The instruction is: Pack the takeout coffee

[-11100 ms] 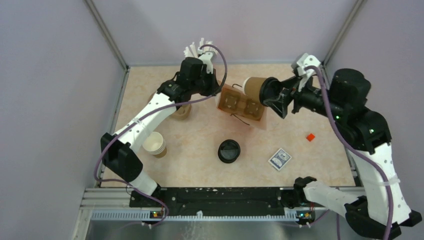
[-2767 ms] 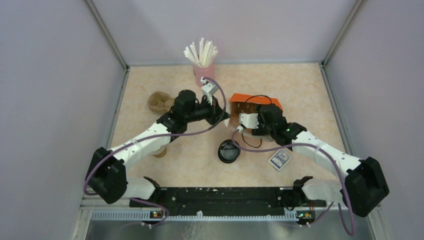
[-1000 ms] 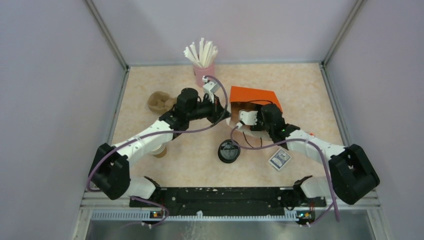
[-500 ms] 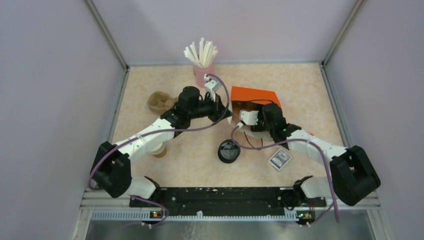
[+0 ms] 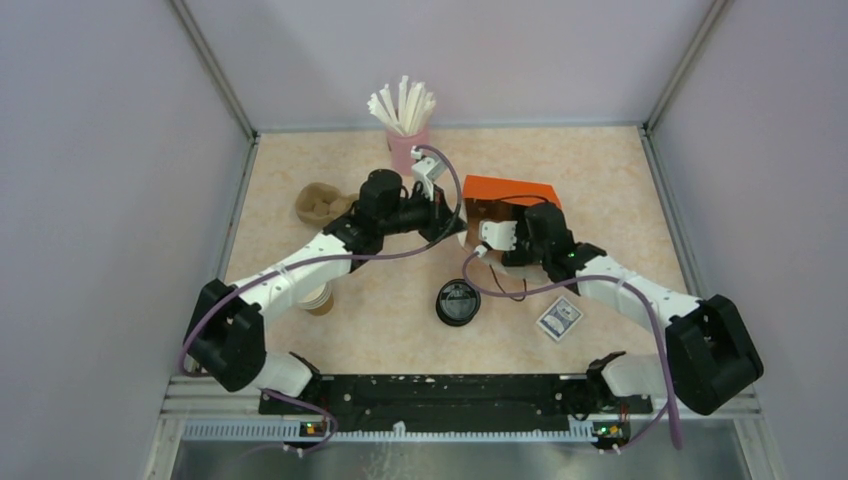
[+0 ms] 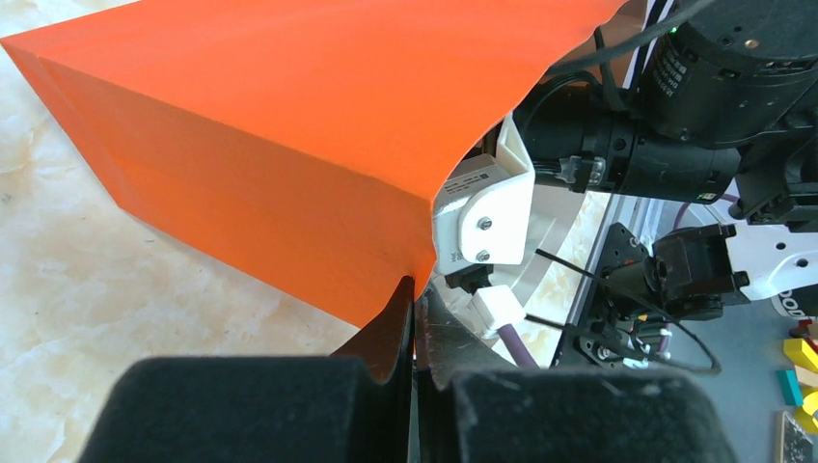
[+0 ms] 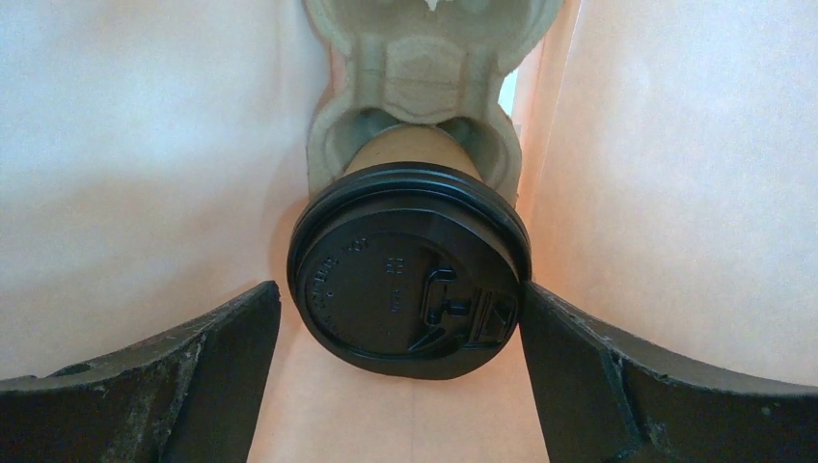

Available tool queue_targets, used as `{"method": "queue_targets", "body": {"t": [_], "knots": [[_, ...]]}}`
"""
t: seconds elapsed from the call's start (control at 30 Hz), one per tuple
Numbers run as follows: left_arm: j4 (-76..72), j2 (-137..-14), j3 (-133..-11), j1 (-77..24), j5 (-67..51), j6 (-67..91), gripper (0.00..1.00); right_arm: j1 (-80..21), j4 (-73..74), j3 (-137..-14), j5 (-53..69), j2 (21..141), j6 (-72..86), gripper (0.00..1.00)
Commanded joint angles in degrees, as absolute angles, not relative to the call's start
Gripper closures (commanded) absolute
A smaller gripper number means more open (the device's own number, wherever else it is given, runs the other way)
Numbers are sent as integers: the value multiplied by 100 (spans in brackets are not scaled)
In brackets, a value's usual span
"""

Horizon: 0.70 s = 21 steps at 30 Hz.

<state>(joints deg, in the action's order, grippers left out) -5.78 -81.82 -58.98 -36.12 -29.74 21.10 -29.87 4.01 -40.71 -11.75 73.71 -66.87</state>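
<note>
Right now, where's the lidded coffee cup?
Right wrist view, centre: the lidded coffee cup sits in a pulp carrier inside the orange bag, with the open right tool straddling it.

Your left arm (image 5: 300, 265) reaches forward to mid-table, left gripper (image 6: 415, 294) pinched tight on the orange bag (image 6: 270, 145) edge. Your right arm (image 5: 620, 290) angles in low opposite it, right gripper (image 7: 397, 289) spread wide.

Overhead view, two wrist close-ups on bag (image 5: 510, 188)
</note>
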Motion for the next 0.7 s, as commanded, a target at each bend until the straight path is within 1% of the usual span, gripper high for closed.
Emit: {"method": "queue_targets", "body": {"t": [0.0, 0.27, 0.53, 0.67], "knots": [[-752, -8229, -6172, -3613, -3050, 2118, 100, -2924, 895, -4278, -915, 7192, -6577, 8], [-712, -8286, -6184, -3616, -3047, 2075, 100, -2920, 1165, -4513, -780, 7156, -6528, 5], [-666, -8384, -6307, -3619, -3064, 2057, 100, -2922, 1306, -4720, -608, 7085, -6335, 8], [-659, -8435, -6353, -3617, -3092, 2057, 100, -2925, 1399, -4812, -527, 7047, -6334, 5]]}}
